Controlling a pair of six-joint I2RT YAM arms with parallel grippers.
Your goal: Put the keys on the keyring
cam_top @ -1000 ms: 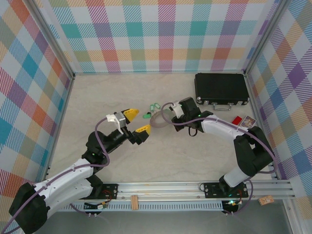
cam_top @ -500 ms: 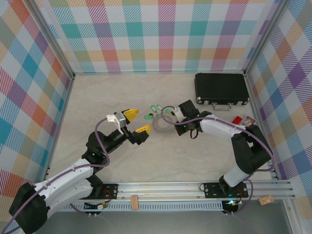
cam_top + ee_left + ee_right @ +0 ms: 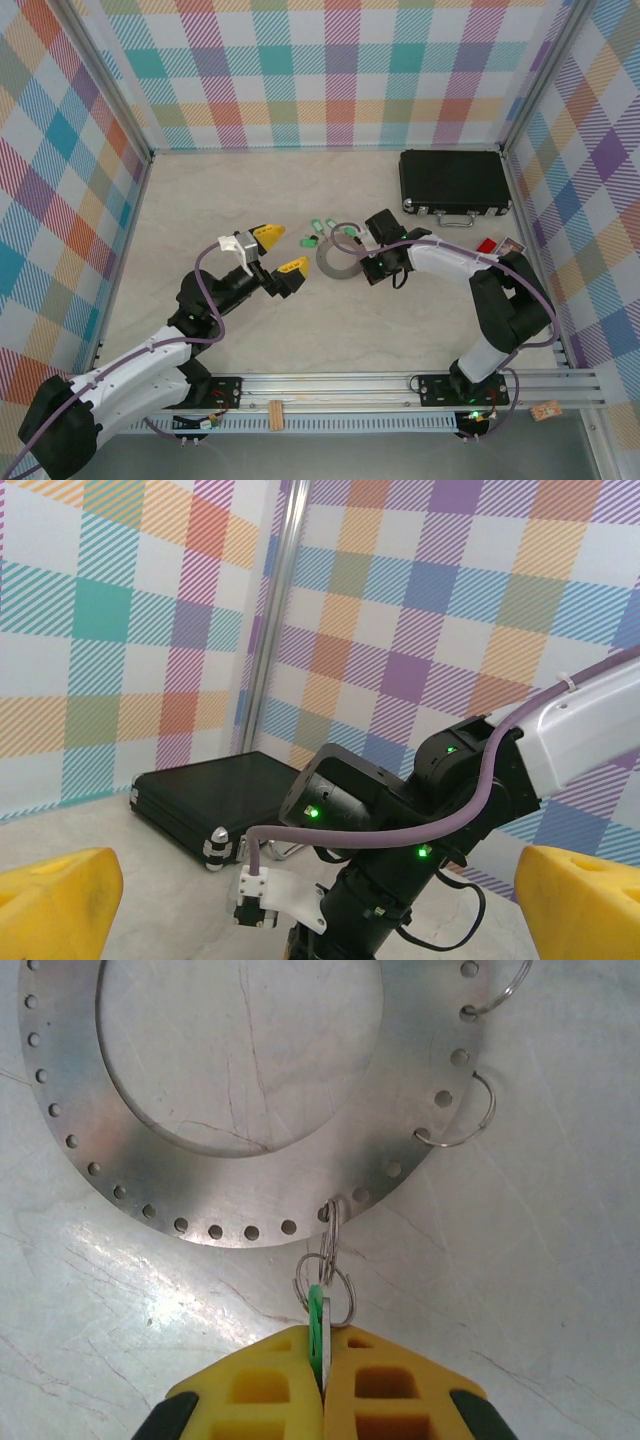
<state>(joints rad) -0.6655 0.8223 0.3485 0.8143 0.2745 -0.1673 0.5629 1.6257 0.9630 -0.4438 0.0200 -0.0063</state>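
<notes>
Keyring, a wide flat grey metal ring, lies flat on the pale worktop a little right of centre. We see the right gripper down at the keyring's right edge. From the right wrist, we see the right gripper with its yellow fingers pressed together on one key, whose green tag stands on edge between the fingers. A small split ring on that key is threaded through one of the holes that run around the rim of the keyring. Two thin wire loops hang from other holes further along the rim.

More keys with green tags lie on the worktop just beyond the keyring's far edge. We cannot tell whether they touch it.

Left of the keyring, the left gripper hangs above the worktop, apart from the keyring and keys. Its yellow fingers are spread wide with nothing between them. From the left wrist, we see the left gripper facing the right arm, with a yellow fingertip in each lower corner.

A closed black case sits at the far right of the worktop. Checked pastel walls surround the scene.
</notes>
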